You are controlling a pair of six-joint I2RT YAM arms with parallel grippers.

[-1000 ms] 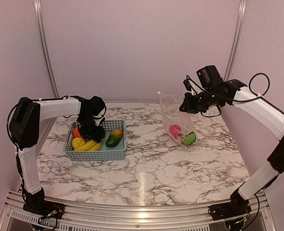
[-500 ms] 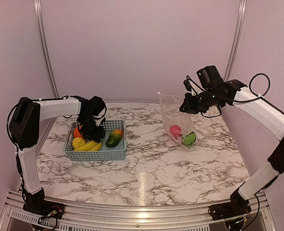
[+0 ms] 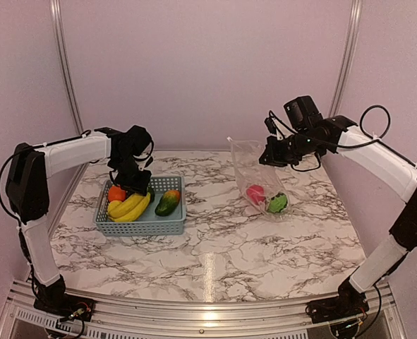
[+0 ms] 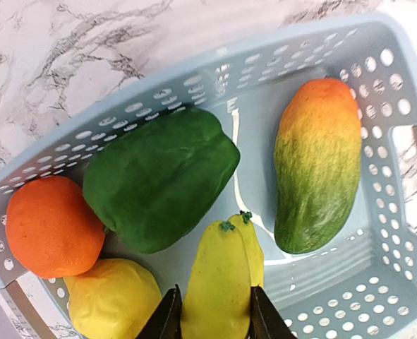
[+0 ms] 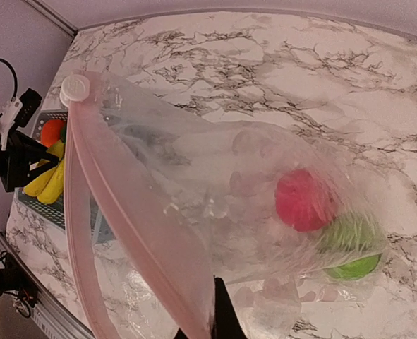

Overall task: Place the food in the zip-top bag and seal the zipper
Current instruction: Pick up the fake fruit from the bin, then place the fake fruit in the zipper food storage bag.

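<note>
Orange [image 4: 49,226], green pepper [image 4: 159,176], lemon [image 4: 113,307] and green-orange mango [image 4: 317,162] lay in the grey-blue basket [image 3: 141,227], where the left gripper [image 4: 212,314] pinched the yellow banana [image 4: 219,272] between narrowed jaws. Well right of the basket, the right gripper [image 3: 266,157] was clamped tight on the mouth of the clear, crinkly zip-top bag [image 3: 254,173], its pink zipper [image 5: 123,219] gaping, red apple [image 5: 303,200] and green melon [image 5: 349,244] inside.

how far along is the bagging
Done: apple and melon are in the bag, held up by the right jaws. In hand: left jaws grip the banana at the basket. Left: orange, lemon, pepper, mango, then the open zipper.
</note>
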